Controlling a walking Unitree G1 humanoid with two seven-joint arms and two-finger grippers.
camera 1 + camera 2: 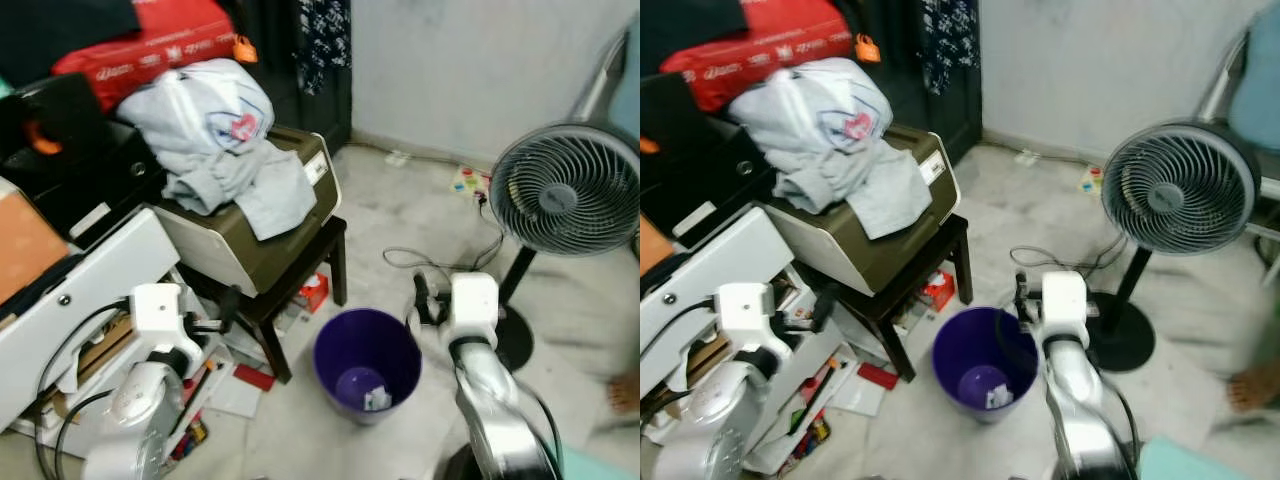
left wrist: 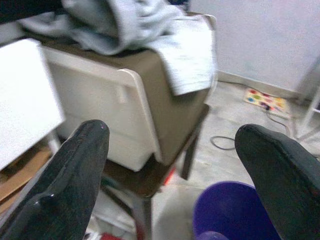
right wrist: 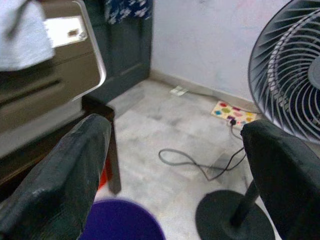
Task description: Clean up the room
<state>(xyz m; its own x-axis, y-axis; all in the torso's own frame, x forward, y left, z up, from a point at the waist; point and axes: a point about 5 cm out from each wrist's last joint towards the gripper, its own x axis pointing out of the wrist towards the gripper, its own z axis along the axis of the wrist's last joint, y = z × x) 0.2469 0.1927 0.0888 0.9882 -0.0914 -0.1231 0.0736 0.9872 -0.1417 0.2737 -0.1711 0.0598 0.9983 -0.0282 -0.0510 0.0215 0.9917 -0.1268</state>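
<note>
A purple bin (image 1: 330, 388) stands on the marble floor between my two arms, with a crumpled white scrap (image 1: 377, 399) lying in it. My left gripper (image 1: 228, 306) is open and empty, held left of the bin and in front of the dark stool (image 1: 300, 270). My right gripper (image 1: 428, 296) is open too, with nothing in it, just right of the bin's far rim. In the left wrist view the fingers (image 2: 75, 175) frame a beige-and-brown box (image 2: 150, 100) with grey-white clothes (image 2: 190, 55) draped over it. The bin's rim (image 3: 120, 220) shows low in the right wrist view.
A standing fan (image 1: 565, 190) is close on the right, its cable (image 1: 430, 260) and a colourful power strip (image 1: 468, 180) on the floor. A red bag (image 1: 150, 45) tops the pile at left. Papers and red packets (image 1: 245, 385) lie under the white cabinet (image 1: 90, 290). A person's foot (image 1: 625, 390) is at the right edge.
</note>
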